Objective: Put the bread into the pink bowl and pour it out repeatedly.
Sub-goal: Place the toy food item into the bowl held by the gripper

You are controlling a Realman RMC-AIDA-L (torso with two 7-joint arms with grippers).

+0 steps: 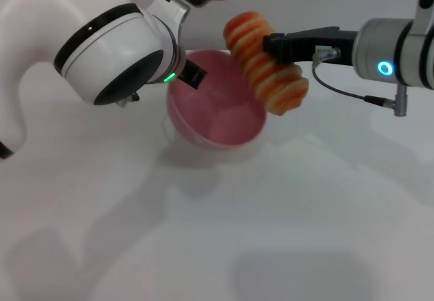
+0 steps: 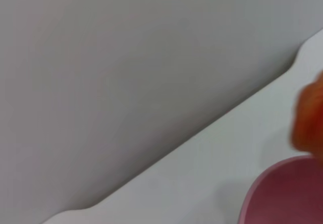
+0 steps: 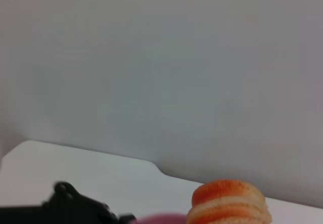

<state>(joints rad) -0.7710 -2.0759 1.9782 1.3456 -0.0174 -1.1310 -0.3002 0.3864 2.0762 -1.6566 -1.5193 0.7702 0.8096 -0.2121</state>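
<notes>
The right pincer (image 1: 281, 50) pinches the bread (image 1: 266, 64) above the right rim of the tilted pink bowl (image 1: 224, 111), whose left rim the left pincer (image 1: 191, 75) grips, over the white table (image 1: 271, 233).

— What sort of place is this?
— A bare test setup, like a lab: a plain white table (image 1: 285, 240) fills the lower frame, a blank grey wall (image 3: 166, 62) stands behind, and no household things show but the bowl and bread.
</notes>
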